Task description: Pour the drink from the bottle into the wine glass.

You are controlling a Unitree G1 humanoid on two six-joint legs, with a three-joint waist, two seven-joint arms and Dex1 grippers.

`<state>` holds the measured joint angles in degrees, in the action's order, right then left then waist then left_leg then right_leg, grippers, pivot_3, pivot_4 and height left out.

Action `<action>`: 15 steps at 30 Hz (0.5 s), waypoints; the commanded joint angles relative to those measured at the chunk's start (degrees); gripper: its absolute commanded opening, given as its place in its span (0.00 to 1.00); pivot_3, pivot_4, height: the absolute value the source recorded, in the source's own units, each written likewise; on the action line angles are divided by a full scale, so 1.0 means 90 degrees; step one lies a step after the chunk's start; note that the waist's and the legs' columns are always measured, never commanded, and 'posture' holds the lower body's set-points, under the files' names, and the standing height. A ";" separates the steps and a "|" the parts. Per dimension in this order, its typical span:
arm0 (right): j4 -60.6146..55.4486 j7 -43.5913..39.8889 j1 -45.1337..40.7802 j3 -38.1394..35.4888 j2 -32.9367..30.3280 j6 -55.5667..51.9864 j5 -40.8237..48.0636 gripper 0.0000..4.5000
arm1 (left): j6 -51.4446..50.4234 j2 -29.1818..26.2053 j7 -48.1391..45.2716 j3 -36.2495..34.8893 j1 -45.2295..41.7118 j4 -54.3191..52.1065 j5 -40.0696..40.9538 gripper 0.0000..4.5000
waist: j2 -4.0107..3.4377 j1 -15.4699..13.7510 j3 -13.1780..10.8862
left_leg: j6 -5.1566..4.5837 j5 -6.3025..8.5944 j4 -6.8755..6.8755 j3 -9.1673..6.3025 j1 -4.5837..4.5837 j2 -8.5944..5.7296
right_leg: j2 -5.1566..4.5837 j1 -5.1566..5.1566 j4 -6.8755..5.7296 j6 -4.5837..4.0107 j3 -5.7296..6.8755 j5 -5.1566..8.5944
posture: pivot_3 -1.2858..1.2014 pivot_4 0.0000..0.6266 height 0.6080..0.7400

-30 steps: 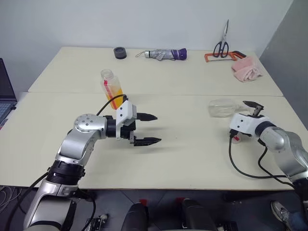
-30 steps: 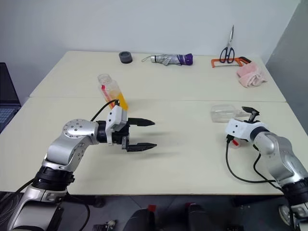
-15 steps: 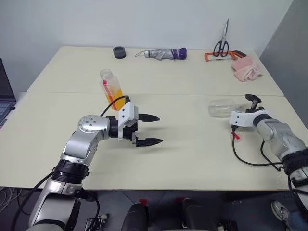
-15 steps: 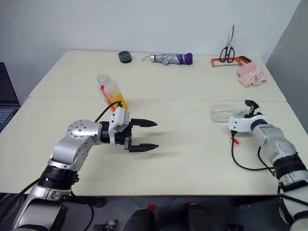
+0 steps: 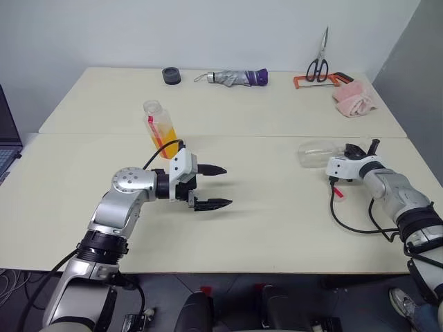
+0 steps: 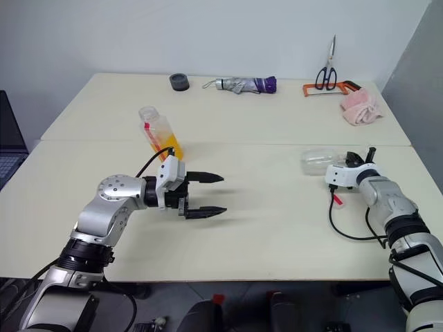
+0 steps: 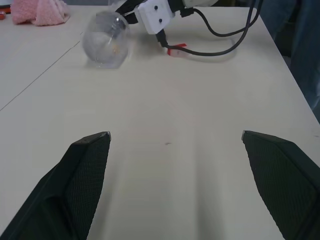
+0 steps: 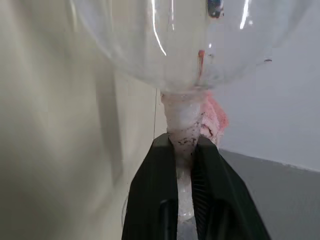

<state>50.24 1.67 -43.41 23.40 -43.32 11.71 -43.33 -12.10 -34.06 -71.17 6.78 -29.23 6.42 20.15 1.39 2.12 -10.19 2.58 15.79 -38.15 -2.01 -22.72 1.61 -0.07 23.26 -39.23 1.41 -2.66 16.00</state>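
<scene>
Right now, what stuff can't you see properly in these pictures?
- Wine glass foot: head views, hidden behind the right gripper, which is shut on the stem.
- Bottle base: left eye view, hidden behind the left gripper's cable.
- Dark item at the left edge: head views, cut off.

Even, diffuse light falls from above on the pale surface [image 5: 277, 228], bright without harsh glare. Soft, short shadows lie just under the left claw [image 5: 213, 187] and beneath its arm. In the right wrist view, thin white streaks of reflected light run down the wine glass [image 8: 190, 45] right past the right claw [image 8: 185, 145], and the bowl this close looks soft and out of focus. Head views are sharp throughout.
</scene>
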 commanded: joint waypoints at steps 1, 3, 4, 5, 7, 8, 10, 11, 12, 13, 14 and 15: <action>-0.0278 0.0136 0.0127 -0.0196 -0.0011 0.0069 0.0184 0.02 | -0.0027 -0.0076 0.0118 -0.0227 0.0137 -0.0207 0.0085 1.00 | 0.0000 0.0004 0.0000 | 0.0000 0.0000 0.0000 0.0000 0.0000 0.0000 | 0.0000 0.0000 -0.0001 0.0000 -0.0001 0.0000 | 0.52 0.24 1.00; -0.0557 0.0136 0.0216 -0.0343 -0.0008 0.0058 0.0321 0.02 | -0.0086 -0.0104 0.0206 -0.0297 0.0222 -0.0262 0.0096 1.00 | 0.0000 0.0008 0.0000 | 0.0000 0.0000 0.0000 0.0000 0.0000 0.0000 | 0.0000 0.0000 -0.0001 0.0000 -0.0001 0.0000 | 0.52 0.24 1.00; -0.0705 0.0127 0.0269 -0.0409 -0.0006 0.0041 0.0386 0.02 | -0.0119 -0.0115 0.0251 -0.0328 0.0254 -0.0290 0.0105 1.00 | 0.0000 0.0007 0.0000 | 0.0000 0.0000 0.0001 0.0000 -0.0001 0.0000 | 0.0000 0.0000 -0.0001 0.0000 0.0000 0.0000 | 0.52 0.24 1.00; -0.1071 0.0063 0.0402 -0.0616 0.0070 -0.0015 0.0627 0.02 | -0.0207 -0.0149 0.0331 -0.0418 0.0325 -0.0348 0.0151 1.00 | 0.0000 0.0011 0.0000 | 0.0000 0.0000 0.0001 -0.0002 -0.0002 0.0001 | 0.0000 0.0001 -0.0001 0.0000 0.0001 0.0000 | 0.52 0.24 1.00; -0.1738 -0.0101 0.0651 -0.0990 0.0257 -0.0139 0.1096 0.02 | -0.0379 -0.0211 0.0449 -0.0578 0.0448 -0.0463 0.0239 1.00 | -0.0001 0.0033 -0.0001 | 0.0000 0.0000 0.0003 -0.0003 -0.0003 0.0003 | 0.0000 0.0002 -0.0001 0.0000 0.0001 0.0000 | 0.52 0.24 1.00; -0.2294 -0.0293 0.0833 -0.1207 0.0522 -0.0178 0.1536 0.02 | -0.0556 -0.0278 0.0527 -0.0712 0.0551 -0.0582 0.0328 1.00 | -0.0001 0.0039 -0.0001 | 0.0000 0.0000 0.0004 -0.0004 -0.0003 0.0004 | 0.0000 0.0004 -0.0002 0.0000 0.0000 0.0000 | 0.52 0.24 1.00; -0.3154 -0.0798 0.1126 -0.1553 0.1330 -0.0335 0.2689 0.02 | -0.0894 -0.0403 0.0666 -0.0965 0.0716 -0.0797 0.0520 1.00 | -0.0001 0.0090 -0.0001 | 0.0000 0.0000 0.0006 -0.0008 -0.0003 0.0008 | 0.0001 0.0005 -0.0005 0.0000 0.0001 0.0000 | 0.52 0.24 1.00; -0.3464 -0.1042 0.1231 -0.1691 0.1800 -0.0393 0.3289 0.02 | -0.1036 -0.0460 0.0728 -0.1071 0.0777 -0.0884 0.0601 1.00 | -0.0001 0.0126 -0.0001 | 0.0000 0.0000 0.0007 -0.0015 -0.0002 0.0010 | 0.0001 0.0005 -0.0006 0.0000 0.0002 0.0000 | 0.52 0.24 1.00; -0.3651 -0.1242 0.1294 -0.1828 0.2221 -0.0482 0.3807 0.02 | -0.1133 -0.0498 0.0772 -0.1138 0.0807 -0.0943 0.0652 1.00 | -0.0001 0.0148 -0.0001 | 0.0000 0.0000 0.0009 -0.0026 0.0001 0.0017 | 0.0002 0.0005 -0.0010 -0.0001 0.0003 0.0000 | 0.52 0.24 1.00; -0.3739 -0.1452 0.1326 -0.1885 0.2569 -0.0706 0.4141 0.02 | -0.1226 -0.0528 0.0831 -0.1205 0.0826 -0.1001 0.0697 1.00 | -0.0002 0.0152 -0.0001 | 0.0000 0.0000 0.0008 -0.0034 0.0002 0.0019 | 0.0002 0.0005 -0.0013 -0.0001 0.0004 0.0000 | 0.52 0.24 1.00; -0.3746 -0.1616 0.1332 -0.1915 0.2823 -0.0808 0.4356 0.02 | -0.1298 -0.0549 0.0883 -0.1251 0.0836 -0.1051 0.0724 1.00 | -0.0002 0.0140 -0.0001 | 0.0000 0.0000 0.0007 -0.0041 0.0003 0.0017 | 0.0002 0.0005 -0.0023 -0.0003 0.0009 0.0001 | 0.52 0.24 1.00; -0.3655 -0.1800 0.1293 -0.1940 0.3094 -0.0809 0.4592 0.02 | -0.1379 -0.0577 0.0931 -0.1303 0.0852 -0.1120 0.0761 1.00 | -0.0005 0.0124 -0.0003 | 0.0001 0.0000 0.0006 -0.0046 0.0004 0.0014 | 0.0002 0.0005 -0.0032 -0.0004 0.0015 0.0002 | 0.52 0.24 1.00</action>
<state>19.22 -12.40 -30.92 8.63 -15.73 5.02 -6.81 -23.54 -38.17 -63.57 -2.78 -21.91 -1.46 25.56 1.35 3.23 -10.22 2.60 15.78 -38.11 -2.45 -22.69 1.73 -0.08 23.31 -39.55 1.37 -2.52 16.02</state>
